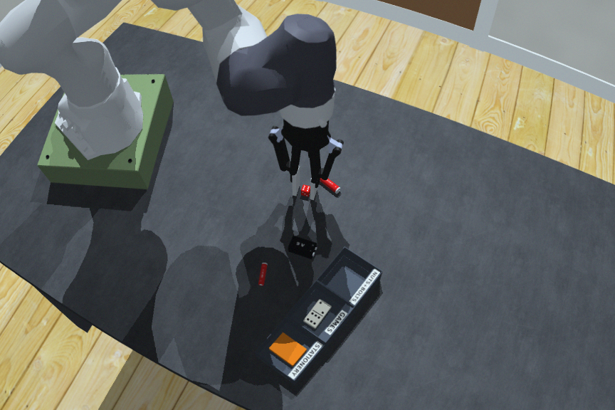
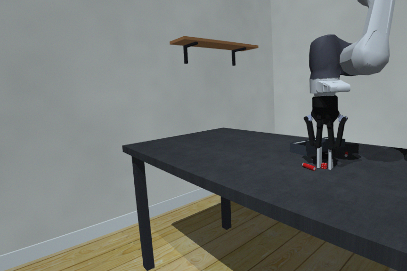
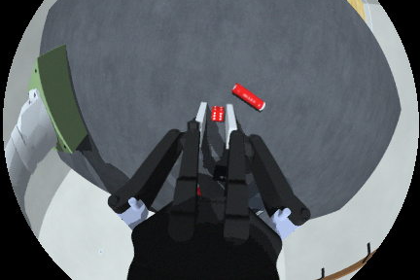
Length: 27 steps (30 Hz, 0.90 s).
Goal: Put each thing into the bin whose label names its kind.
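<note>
My gripper [image 1: 304, 196] [image 2: 324, 166] [image 3: 216, 112] is open, low over the table. Its fingertips stand on either side of a red die [image 1: 305, 190] [image 2: 324, 165] [image 3: 218, 114], with small gaps. A red battery [image 1: 330, 185] [image 2: 308, 166] [image 3: 249, 97] lies just outside one finger. A black 9V battery [image 1: 302, 247] lies between the gripper and the bins. A second red battery [image 1: 263, 273] [image 2: 345, 154] lies in shadow. In the top view, a domino [image 1: 317, 313] lies in the GAMES bin [image 1: 335, 322] and an orange block [image 1: 287, 349] in the STATIONERY bin [image 1: 305, 360]. The NUTS+BOLTS bin [image 1: 364, 287] looks empty.
The three bins stand joined in a slanting row on the dark table [image 1: 462, 246] [image 2: 210, 149]. The green arm base [image 1: 99, 175] [image 3: 63, 96] stands at the left in the top view. A wall shelf [image 2: 213, 43] hangs beyond the table in the exterior view.
</note>
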Tool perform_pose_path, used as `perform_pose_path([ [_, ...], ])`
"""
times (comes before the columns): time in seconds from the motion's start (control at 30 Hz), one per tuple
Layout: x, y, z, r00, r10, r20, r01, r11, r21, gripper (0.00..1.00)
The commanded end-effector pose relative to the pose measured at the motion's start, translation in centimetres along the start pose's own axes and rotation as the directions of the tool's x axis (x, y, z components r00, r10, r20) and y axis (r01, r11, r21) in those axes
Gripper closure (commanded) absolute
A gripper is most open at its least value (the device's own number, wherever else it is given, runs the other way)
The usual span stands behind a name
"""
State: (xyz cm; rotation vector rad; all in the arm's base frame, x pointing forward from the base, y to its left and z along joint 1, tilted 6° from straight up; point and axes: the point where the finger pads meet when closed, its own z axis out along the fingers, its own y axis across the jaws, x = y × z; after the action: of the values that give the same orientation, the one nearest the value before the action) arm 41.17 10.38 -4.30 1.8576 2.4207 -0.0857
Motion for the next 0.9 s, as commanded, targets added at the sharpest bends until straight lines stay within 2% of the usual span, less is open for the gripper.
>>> perform_pose_path([
  [0.0,0.13,0.40,-0.02,1.000,0.015,-0.001,-0.015,1.000,-0.011,0.81],
  [0.3,0.12,0.42,-0.02,1.000,0.015,-0.001,-0.015,1.000,-0.011,0.81],
  [0.33,0.12,0.42,-0.02,1.000,0.015,-0.001,-0.015,1.000,-0.011,0.93],
  [0.87,0.12,0.42,-0.02,1.000,0.015,-0.001,-0.015,1.000,-0.011,0.93],
])
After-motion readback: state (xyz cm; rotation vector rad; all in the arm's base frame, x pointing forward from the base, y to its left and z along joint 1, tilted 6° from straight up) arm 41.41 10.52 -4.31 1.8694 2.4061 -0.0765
